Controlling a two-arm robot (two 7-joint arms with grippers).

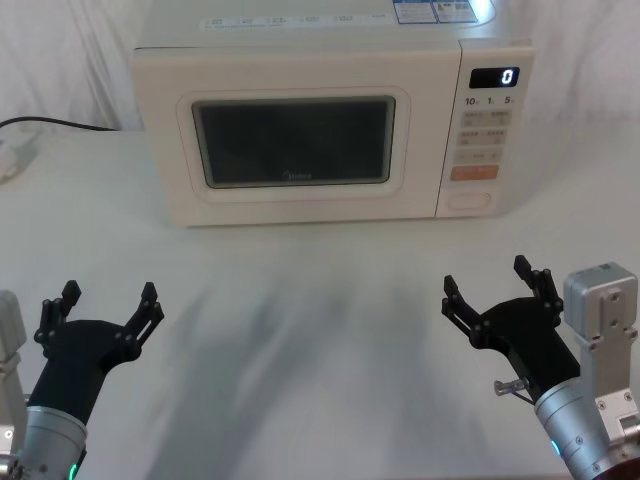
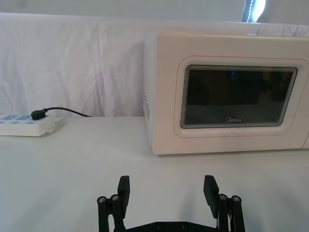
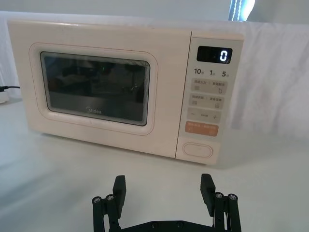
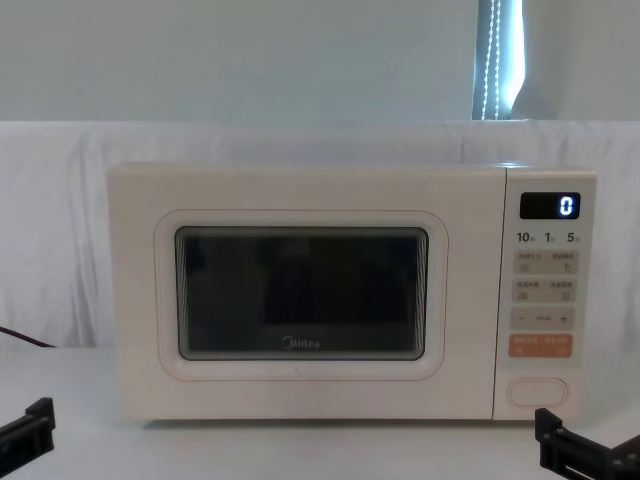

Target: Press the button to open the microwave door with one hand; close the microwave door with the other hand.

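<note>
A: Start at the left. What sits there?

B: In the head view the left claw (image 1: 103, 310) hovers over the white worktop (image 1: 300, 330) at about 8 o'clock from the microwave, well apart from it, fingers spread and released, nothing between them. Its own wrist view confirms the gap, both fingertips (image 2: 124, 186) apart over bare worktop.

A: Anything that wrist view adds?

B: A white power strip (image 2: 24, 124) with a black plug in it, at the microwave's 9 o'clock, and the vent holes on the microwave's side wall. The head view gives just the black cable (image 1: 50, 124) there.

A: And the centre?

B: The microwave door (image 1: 290, 140) is shut flush with the body, dark window and grey logo facing the robot. The chest view shows it square-on, with the display (image 4: 550, 206) reading 0.

A: The button?

B: The button (image 1: 471, 200) is the plain cream pill at the bottom of the control panel, directly below the orange key (image 1: 474, 172). The right wrist view shows its raised rim best (image 3: 197, 150).

A: The right side?

B: The right claw (image 1: 496, 291) hangs at roughly 5 o'clock from the microwave, near the worktop's front, released and empty, fingers (image 3: 119, 186) spread, well short of the button.
</note>
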